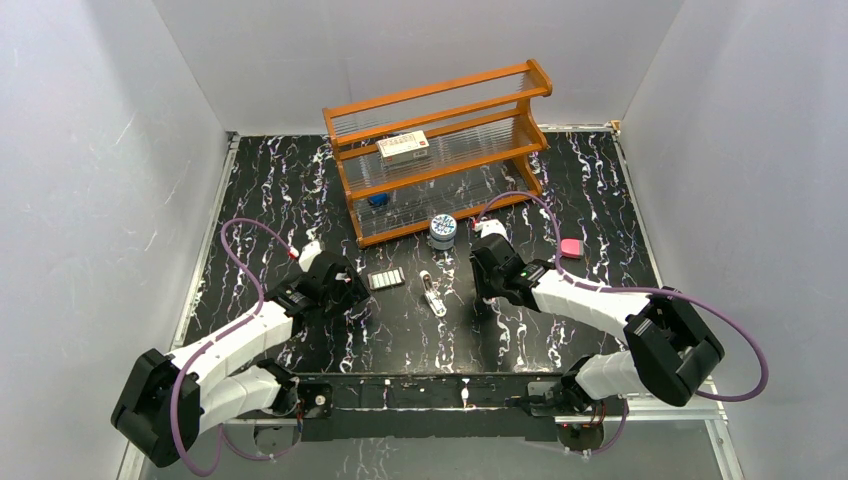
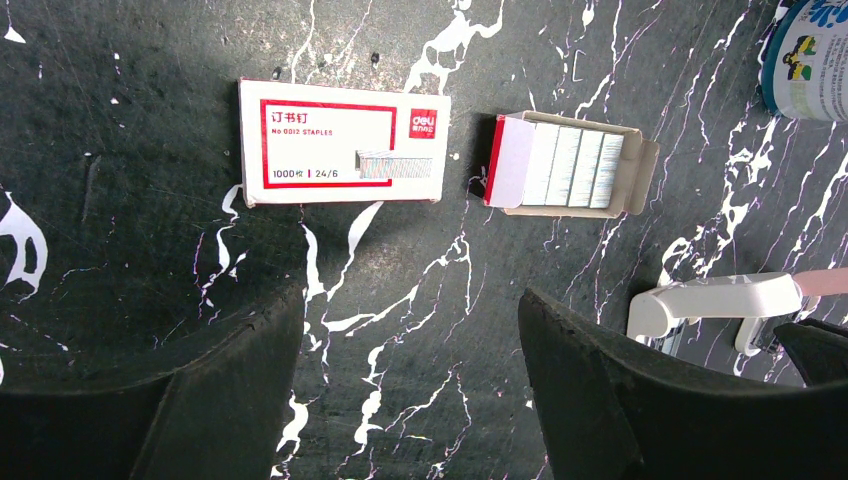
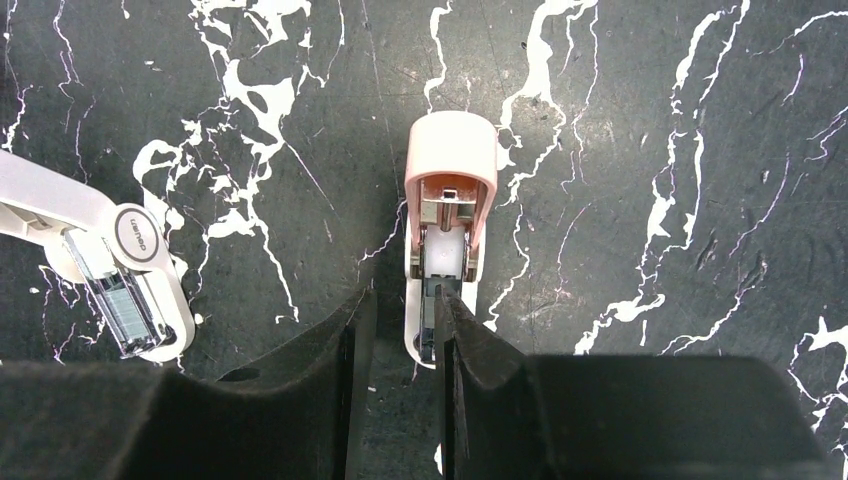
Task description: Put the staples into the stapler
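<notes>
Beside closed box (image 2: 340, 150), open tray (image 2: 643, 165) holds staples (image 2: 573, 166) side by side.

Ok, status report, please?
Left end effector open, empty. Right end effector narrow over peach plastic mini stapler, grip unclear. Grey metal staples in small open cardboard box; white plastic mini stapler untouched.

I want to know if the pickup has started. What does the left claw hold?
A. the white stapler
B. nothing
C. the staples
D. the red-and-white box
B: the left claw is open with nothing between its fingers; the staples lie beyond it and the stapler sits off to one side.
</notes>
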`<action>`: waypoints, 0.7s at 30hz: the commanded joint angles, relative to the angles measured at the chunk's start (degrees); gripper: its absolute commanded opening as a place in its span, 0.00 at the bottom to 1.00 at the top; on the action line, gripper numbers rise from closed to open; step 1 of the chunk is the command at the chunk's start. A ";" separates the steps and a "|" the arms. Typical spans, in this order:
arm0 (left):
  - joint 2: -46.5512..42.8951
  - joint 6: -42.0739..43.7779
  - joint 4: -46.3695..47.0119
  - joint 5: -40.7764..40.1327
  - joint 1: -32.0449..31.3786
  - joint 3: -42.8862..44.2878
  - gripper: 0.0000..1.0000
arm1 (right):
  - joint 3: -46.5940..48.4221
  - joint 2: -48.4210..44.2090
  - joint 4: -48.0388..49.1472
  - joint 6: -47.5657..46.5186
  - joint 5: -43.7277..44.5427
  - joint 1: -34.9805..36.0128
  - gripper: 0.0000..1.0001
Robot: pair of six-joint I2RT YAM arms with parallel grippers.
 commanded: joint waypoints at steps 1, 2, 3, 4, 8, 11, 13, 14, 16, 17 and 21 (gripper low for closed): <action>-0.97 -0.02 -0.58 -0.43 0.12 1.70 0.76 | 2.61 -0.26 3.34 -1.20 0.55 -0.15 0.36; -0.90 -0.01 -0.58 -0.47 0.12 1.69 0.76 | 2.65 -0.26 3.61 -1.28 0.63 -0.17 0.36; -0.82 -0.01 -0.63 -0.51 0.12 1.70 0.76 | 2.76 -0.12 3.63 -1.38 0.72 -0.17 0.36; -0.80 -0.07 -0.60 -0.48 0.12 1.63 0.76 | 2.78 0.13 3.64 -1.35 0.80 -0.17 0.36; -0.62 0.01 -0.60 -0.39 0.12 1.65 0.76 | 2.70 1.53 3.81 -1.33 0.68 -0.17 0.36; -0.71 0.01 -0.64 -0.50 0.12 1.59 0.76 | 2.37 2.36 3.43 -0.89 0.81 -0.11 0.36; -0.79 0.01 -0.69 -0.52 0.12 1.52 0.76 | 2.06 2.55 2.88 -0.54 0.96 -0.17 0.36; -0.79 -0.07 -0.71 -0.49 0.12 1.51 0.76 | 1.82 2.47 2.86 -0.42 1.00 -0.17 0.36; -0.80 -0.16 -0.62 -0.48 0.12 1.43 0.76 | 1.57 2.10 2.43 -0.16 0.94 -0.17 0.36; -0.75 -0.16 -0.61 -0.48 0.12 1.43 0.76 | 1.49 1.85 2.23 0.01 0.88 -0.16 0.36; -0.62 -0.29 -0.52 -0.48 0.12 1.43 0.76 | 1.26 0.57 1.23 0.46 0.49 -0.17 0.36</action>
